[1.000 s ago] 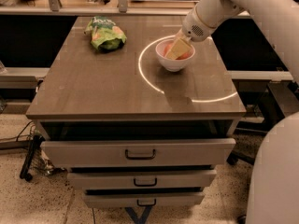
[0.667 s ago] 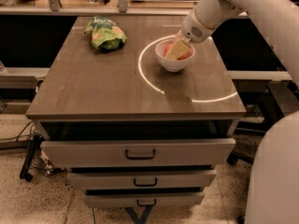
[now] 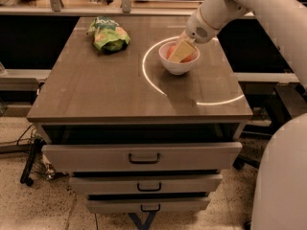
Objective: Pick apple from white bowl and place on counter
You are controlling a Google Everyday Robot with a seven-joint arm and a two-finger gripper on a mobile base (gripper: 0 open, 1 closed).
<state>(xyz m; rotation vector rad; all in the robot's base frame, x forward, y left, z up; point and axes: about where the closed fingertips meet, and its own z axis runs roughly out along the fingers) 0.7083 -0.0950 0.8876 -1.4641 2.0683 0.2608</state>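
Your gripper [image 3: 183, 51] was down inside the white bowl [image 3: 176, 68], its tan tip lying right over the apple [image 3: 169, 51]. The apple sat in the bowl, red skin showing on either side of that tip and the rest covered. You could not tell from this view how far the gripper was open, or whether it had hold of the apple, because the tip hid the contact. The arm [image 3: 225, 6], white and thick, came in from the upper right and angled down and left to the bowl. The bowl stood upright on the counter [image 3: 105, 92], in the back right part of the top, just inside the left arc of the glowing white ring [image 3: 145, 73]. The ring curved round the bowl's left side and ran on toward the counter's front right edge. A green snack bag [image 3: 110, 35] lay at the back left of the counter, well apart from the bowl. Under the top, three drawers with dark handles were stacked, the top drawer [image 3: 141, 156] the widest in view. The robot's white body [image 3: 283, 176] filled the lower right corner, and a speckled floor [image 3: 29, 205] showed at the lower left.
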